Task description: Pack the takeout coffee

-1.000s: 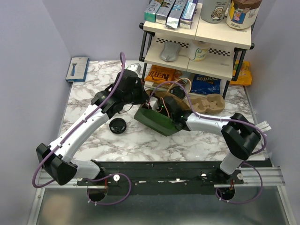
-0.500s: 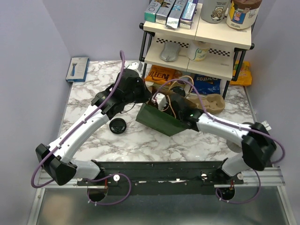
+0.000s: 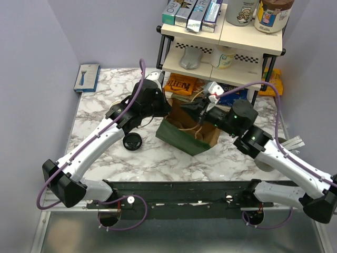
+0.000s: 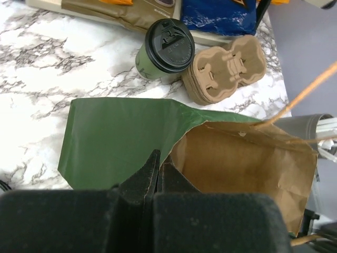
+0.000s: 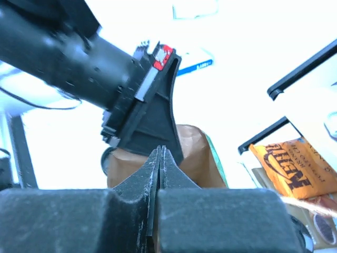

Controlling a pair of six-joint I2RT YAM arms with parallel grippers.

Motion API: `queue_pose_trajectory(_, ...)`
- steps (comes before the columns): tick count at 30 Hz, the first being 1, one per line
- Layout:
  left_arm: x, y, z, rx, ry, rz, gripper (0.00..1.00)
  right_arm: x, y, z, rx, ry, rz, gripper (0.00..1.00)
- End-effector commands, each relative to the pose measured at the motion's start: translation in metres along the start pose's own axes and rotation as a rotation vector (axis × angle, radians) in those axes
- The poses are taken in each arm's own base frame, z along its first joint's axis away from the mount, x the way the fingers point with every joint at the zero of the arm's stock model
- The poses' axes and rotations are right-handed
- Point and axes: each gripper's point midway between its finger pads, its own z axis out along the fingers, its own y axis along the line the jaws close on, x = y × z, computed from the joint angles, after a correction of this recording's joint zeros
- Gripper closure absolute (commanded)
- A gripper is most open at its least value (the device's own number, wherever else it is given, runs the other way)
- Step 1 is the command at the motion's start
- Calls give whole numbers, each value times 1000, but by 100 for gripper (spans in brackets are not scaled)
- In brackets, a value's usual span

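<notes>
left pincer (image 4: pixel 159 161) is clenched on green bag (image 4: pixel 116 142) rim; right pincer (image 5: pixel 159 153) is closed.
marble table (image 3: pixel 105 89) is enclosed by lilac walls (image 3: pixel 31 63).

Your paper bag (image 4: pixel 121 142): dark green outside, plain kraft brown inside. Takeout coffee (image 4: pixel 146 62): dark green cup, black lid (image 4: pixel 169 38). Cup carriers (image 4: pixel 226 66): pale brown pulp. Your table (image 3: pixel 105 100) is white marble with grey veining. Shelf (image 3: pixel 237 39): cream, with a black-and-white checkered strip. Snack bags: one orange (image 3: pixel 179 84), one blue (image 4: pixel 216 16).
</notes>
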Motion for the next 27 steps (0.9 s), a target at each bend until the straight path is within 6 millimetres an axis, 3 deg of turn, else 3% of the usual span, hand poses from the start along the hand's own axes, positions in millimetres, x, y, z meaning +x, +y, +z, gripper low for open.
queue_pose_trajectory(1,4,-19,-7,193,-40,229,100,-45,-14,-34,139,-176,96,74)
queue_pose_trajectory(2,1,-23,-13,223,-69,274,100,-46,-19,-41,175,-192,122,65)
queue_pose_trajectory(4,11,-27,-15,274,-80,414,100,-63,-32,-64,265,-250,146,47)
queue_pose_trajectory(5,12,-39,-23,342,-106,466,100,-67,-32,-69,269,-259,152,40)
queue_pose_trajectory(6,17,-45,-27,380,-112,508,100,-79,-28,-81,257,-284,147,26)
queue_pose_trajectory(9,20,-50,-33,418,-142,601,100,-101,-3,-95,121,-329,128,8)
queue_pose_trajectory(10,18,-49,-34,410,-156,615,100,-117,17,-106,13,-370,112,5)
queue_pose_trajectory(13,8,-44,-32,361,-195,633,100,-142,43,-129,-123,-468,104,2)
queue_pose_trajectory(15,6,-45,-30,359,-202,648,100,-153,42,-138,-113,-512,118,2)
queue_pose_trajectory(16,7,-45,-29,363,-201,652,100,-154,29,-139,-41,-521,142,2)
queue_pose_trajectory(18,5,-49,-32,384,-230,674,100,-143,9,-136,77,-475,179,0)
queue_pose_trajectory(19,9,-50,-31,399,-231,684,100,-136,-18,-137,231,-457,208,0)
queue_pose_trajectory(22,10,-56,-38,436,-260,707,100,-98,-64,-138,514,-340,227,0)
queue_pose_trajectory(23,8,-59,-43,442,-279,713,100,-83,-73,-138,571,-299,215,0)
queue_pose_trajectory(27,5,-56,-47,409,-295,710,100,-56,-90,-145,699,-241,212,0)
